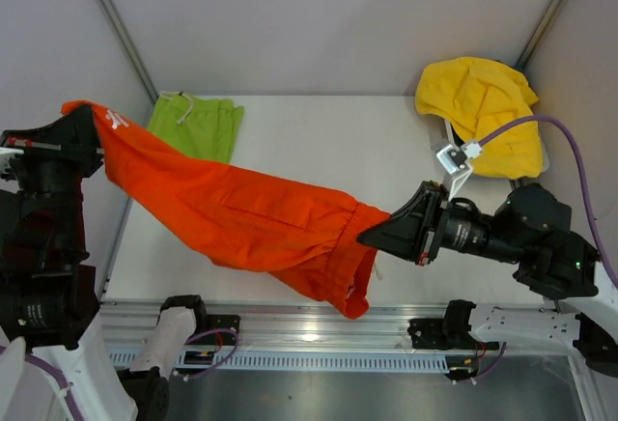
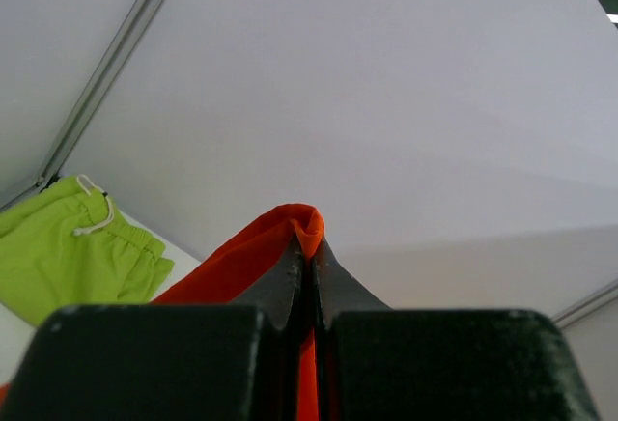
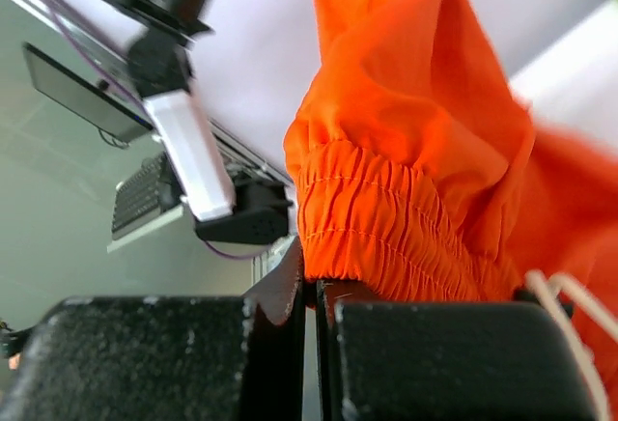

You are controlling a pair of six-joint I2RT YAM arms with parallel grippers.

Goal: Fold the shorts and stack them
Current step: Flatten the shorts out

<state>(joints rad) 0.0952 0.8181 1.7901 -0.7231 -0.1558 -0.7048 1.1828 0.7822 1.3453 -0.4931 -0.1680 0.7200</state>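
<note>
Only the top view shows the orange shorts [image 1: 241, 218] whole, stretched above the table [image 1: 319, 141], long axis running far left to near right. Left gripper [image 2: 307, 252] is clenched on one end, right gripper [image 3: 311, 286] on the elastic waistband. Green shorts [image 1: 198, 126] lie far left

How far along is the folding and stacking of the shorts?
Done, it seems: the lime-green shorts lie flat, apparently folded, at the far left. In hand: the orange-red shorts hang stretched between the left fingers and the right fingers, both shut on the cloth. Left: fold this pair and stack it on the green one.
</note>
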